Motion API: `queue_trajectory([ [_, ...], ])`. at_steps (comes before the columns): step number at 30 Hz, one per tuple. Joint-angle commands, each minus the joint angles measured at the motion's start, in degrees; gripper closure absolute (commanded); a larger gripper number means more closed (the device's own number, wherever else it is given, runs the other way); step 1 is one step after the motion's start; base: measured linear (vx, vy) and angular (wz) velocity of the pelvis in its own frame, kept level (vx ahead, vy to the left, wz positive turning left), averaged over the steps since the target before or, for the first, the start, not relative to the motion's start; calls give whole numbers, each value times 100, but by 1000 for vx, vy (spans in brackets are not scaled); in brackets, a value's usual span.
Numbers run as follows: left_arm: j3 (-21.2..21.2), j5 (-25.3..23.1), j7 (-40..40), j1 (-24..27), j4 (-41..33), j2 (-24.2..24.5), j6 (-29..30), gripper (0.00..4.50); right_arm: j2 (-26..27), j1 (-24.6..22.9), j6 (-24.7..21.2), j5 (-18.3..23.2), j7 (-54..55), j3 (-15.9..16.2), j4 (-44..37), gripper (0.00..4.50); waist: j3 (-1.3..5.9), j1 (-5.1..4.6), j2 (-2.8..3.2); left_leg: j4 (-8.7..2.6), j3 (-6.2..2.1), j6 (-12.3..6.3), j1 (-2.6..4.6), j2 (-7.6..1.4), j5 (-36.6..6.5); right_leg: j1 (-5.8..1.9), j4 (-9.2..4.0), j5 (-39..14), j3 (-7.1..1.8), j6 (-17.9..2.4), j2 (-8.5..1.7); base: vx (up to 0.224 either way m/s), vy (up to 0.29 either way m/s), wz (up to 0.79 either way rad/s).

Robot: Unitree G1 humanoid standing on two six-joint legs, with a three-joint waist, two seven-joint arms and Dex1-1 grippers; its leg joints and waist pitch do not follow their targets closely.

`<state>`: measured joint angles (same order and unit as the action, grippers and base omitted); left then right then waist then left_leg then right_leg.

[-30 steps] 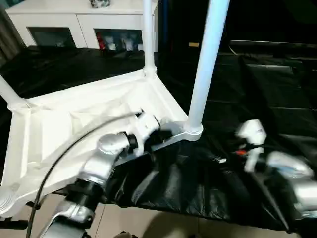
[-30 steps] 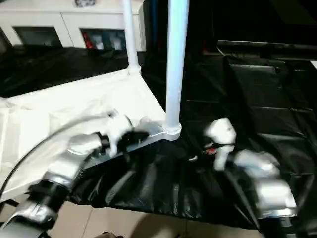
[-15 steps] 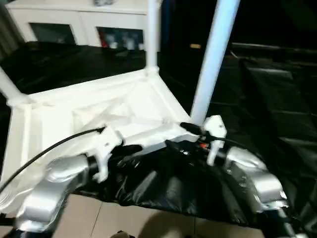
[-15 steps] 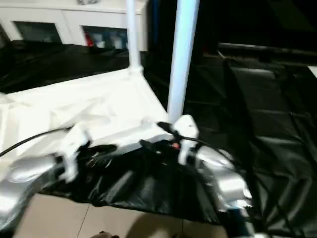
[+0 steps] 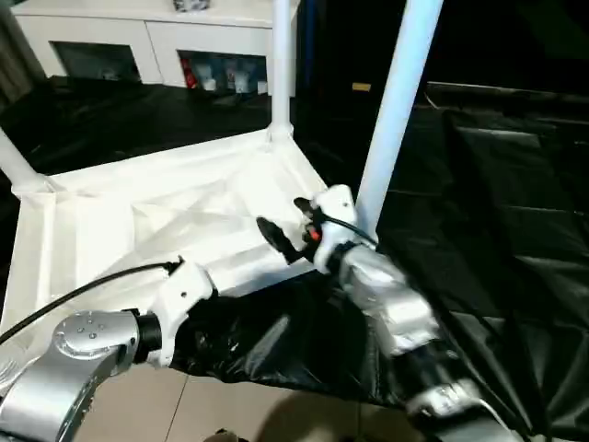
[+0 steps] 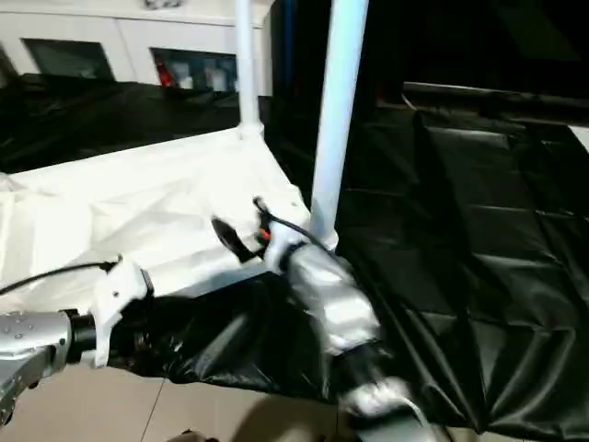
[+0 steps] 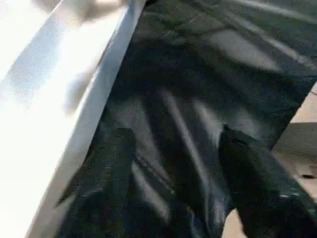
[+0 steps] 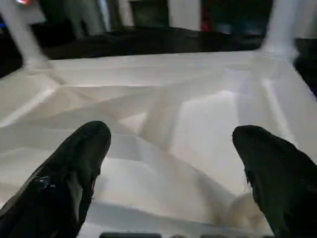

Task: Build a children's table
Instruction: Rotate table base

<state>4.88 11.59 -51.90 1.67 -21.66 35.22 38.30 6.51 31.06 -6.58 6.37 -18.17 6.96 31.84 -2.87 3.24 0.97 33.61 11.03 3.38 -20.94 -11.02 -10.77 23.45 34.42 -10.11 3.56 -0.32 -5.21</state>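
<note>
Tabletop [image 5: 166, 221] lies upside down on the black sheet [image 5: 497, 239], ribbed side up. Three legs visible standing in corner sockets: near-right leg [image 5: 391, 120], far-right leg [image 5: 282, 64], and a stub of one at far left [image 5: 17, 166]. Near-left corner is at the frame edge; can't tell if its socket is filled.

My right tool [image 5: 287, 230] hovers over the near-right part of the underside, fingers spread wide, holding nothing. My left tool [image 7: 173, 178] is down at the near edge over the sheet, fingers [image 7: 257, 173] apart, also empty.

Looks like the step is getting a hold on the tabletop, probably to turn or shift it. To do it well:
- Right tool: clamp on a rib or the rim [image 8: 163, 148], not the flat panel — nothing to bite there.
- Stay clear of the near-right leg; a knock could lever it in its socket.
- Left tool: catch the rim edge [image 7: 99, 99], not the sheet.

Materials: tabletop is smooth hard white plastic, diagonal ribs meeting mid-panel, likely slippery. Legs are plain round tubes. Sheet is glossy, creased, and probably slides and bunches under load. White cabinet [image 5: 147, 32] behind.
</note>
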Motion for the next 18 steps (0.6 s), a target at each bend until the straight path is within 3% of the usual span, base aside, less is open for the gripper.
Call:
queue_trajectory([
  [1,-10,-192,141,36,-68,103,-29,91,52,283,186,-86,555,-256,477,0,329,-27,113,-485,-101,303,103,-164,-1520,-209,-308,-1039,-246,-1093,-216,0,0,0],
  [4,-24,-258,178,65,-28,147,-80,78,57,422,294,-104,783,-351,737,0,331,-29,116,-466,-89,308,118,-153,-1619,-208,-315,-1033,-249,-1032,-207,0,0,0],
  [5,-37,-339,293,64,55,219,-146,78,-7,689,554,-203,1167,-454,1244,0,336,-26,155,-463,-101,308,101,-146,-1576,-217,-288,-949,-246,-1049,-209,0,0,0],
  [7,-91,-415,429,3,158,225,-241,46,-169,910,757,-387,1532,-447,1616,0,333,-42,128,-451,-86,331,110,-134,-1647,-206,-303,-1030,-237,-1089,-201,0,0,0],
  [9,-100,-434,470,-26,193,229,-261,37,-234,989,830,-472,1663,-425,1750,0,326,8,154,-444,-79,346,139,-145,-1794,-173,-309,-1151,-245,-1041,-197,0,0,0],
  [11,-96,-448,491,-58,223,238,-281,14,-304,1061,887,-547,1776,-414,1862,0,325,9,145,-445,-86,359,122,-141,-1836,-180,-300,-1161,-243,-1020,-191,0,0,0],
  [18,46,-675,620,-46,353,356,-441,5,-657,1460,1242,-606,2236,-680,2623,0,324,18,122,-426,-83,349,148,-140,-2053,-148,-322,-1408,-249,-963,-193,0,0,0],
])
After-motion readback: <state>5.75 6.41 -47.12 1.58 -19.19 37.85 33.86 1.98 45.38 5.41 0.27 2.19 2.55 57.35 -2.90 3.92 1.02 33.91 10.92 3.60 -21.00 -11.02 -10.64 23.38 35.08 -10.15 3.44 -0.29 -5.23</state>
